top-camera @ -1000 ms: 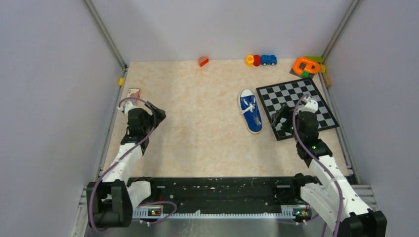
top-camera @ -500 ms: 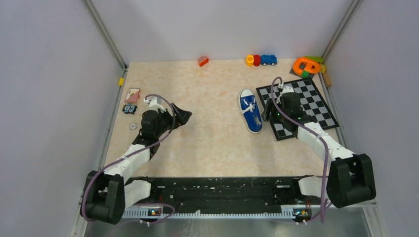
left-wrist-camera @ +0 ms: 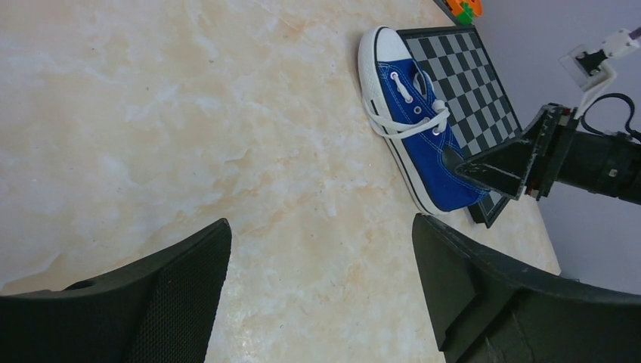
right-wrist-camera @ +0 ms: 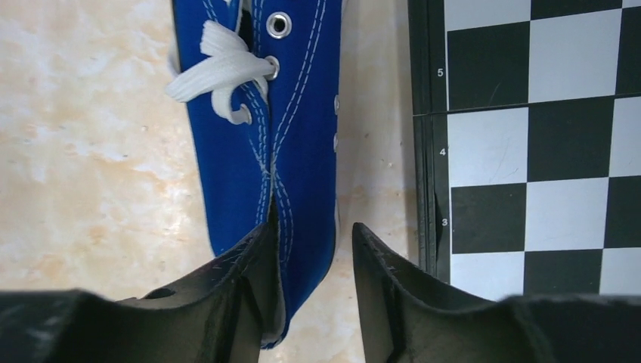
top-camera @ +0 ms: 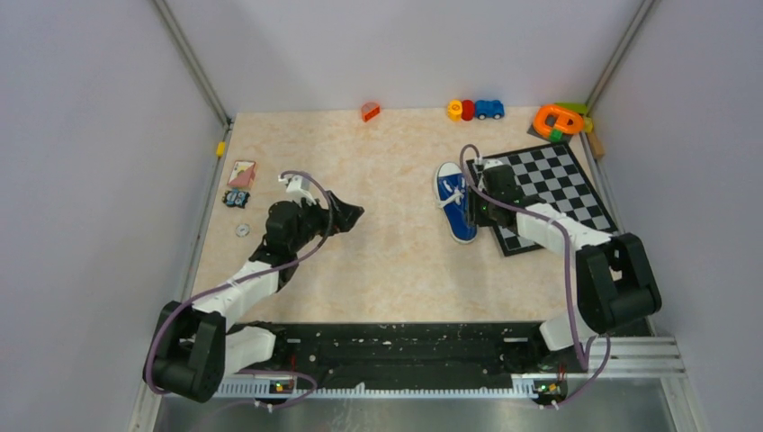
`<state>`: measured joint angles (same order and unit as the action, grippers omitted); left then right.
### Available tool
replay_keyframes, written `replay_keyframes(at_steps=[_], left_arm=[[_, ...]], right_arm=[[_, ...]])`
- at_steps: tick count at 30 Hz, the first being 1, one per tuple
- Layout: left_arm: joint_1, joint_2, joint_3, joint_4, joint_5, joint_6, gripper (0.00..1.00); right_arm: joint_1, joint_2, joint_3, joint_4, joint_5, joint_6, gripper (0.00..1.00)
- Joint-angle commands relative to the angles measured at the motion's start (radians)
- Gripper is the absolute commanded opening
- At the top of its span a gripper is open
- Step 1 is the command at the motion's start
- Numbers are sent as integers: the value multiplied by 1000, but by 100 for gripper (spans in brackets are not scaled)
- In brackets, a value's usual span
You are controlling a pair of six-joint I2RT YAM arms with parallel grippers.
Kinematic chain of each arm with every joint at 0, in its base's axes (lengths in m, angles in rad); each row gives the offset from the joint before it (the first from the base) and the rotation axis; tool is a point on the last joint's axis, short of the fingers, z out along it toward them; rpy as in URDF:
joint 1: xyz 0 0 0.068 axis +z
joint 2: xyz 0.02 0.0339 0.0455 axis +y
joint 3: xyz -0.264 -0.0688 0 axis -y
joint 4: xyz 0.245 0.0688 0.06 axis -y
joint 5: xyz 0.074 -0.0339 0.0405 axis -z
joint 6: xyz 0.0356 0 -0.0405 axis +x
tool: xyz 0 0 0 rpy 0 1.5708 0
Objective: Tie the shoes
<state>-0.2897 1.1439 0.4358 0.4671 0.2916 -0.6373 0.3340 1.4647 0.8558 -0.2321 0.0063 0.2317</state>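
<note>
Nothing tied yet: laces (right-wrist-camera: 219, 72) lie loose on the sneaker (right-wrist-camera: 302, 113), right tool (right-wrist-camera: 311, 231) half-narrowed astride its heel wall, left tool (left-wrist-camera: 321, 227) wide, empty, well apart from it.

This looks like a robot lab. A left robot arm (top-camera: 238, 288) and a right robot arm (top-camera: 553, 229) are bolted at the near edge of a tabletop (top-camera: 387, 252). Plain gray walls (top-camera: 81, 180) and metal posts (top-camera: 197, 67) box it in. A blue shoe (top-camera: 459, 225), a chessboard (top-camera: 562, 175) near the right edge and small toys (top-camera: 475, 110) along the far edge lie on it.
</note>
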Motion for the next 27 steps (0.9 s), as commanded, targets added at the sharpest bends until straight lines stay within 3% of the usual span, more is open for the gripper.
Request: replay_keyframes(at_steps=[1,3,5,6,9,12,16,19,27], left_arm=[[-9,-4,16,70,9,32,93],[-12,-11,-1,88,-6,27,93],[-14,-13,-49,190,-12,15,93],[-14,-16,-79,253,-12,12,93],[-15,-35,-138,373,-12,34,94],[-16,-65,-150,369,-23,55,94],[-16,-71,-168,426,-25,36,94],[-17,-61,-213,557,-6,28,95],[-50,-18,-258,782,92,41,90]], right_arm=[[41,69,85,-22,136,-22,36],[50,94,104,-21,143,-25,25],[74,99,126,-19,130,-40,4],[95,86,133,-16,139,-44,0],[180,-7,123,28,232,-83,0],[248,-108,125,42,293,-111,0],[288,-237,157,59,209,-152,0],[327,-304,194,68,172,-186,0],[330,-338,343,-12,74,-124,0]])
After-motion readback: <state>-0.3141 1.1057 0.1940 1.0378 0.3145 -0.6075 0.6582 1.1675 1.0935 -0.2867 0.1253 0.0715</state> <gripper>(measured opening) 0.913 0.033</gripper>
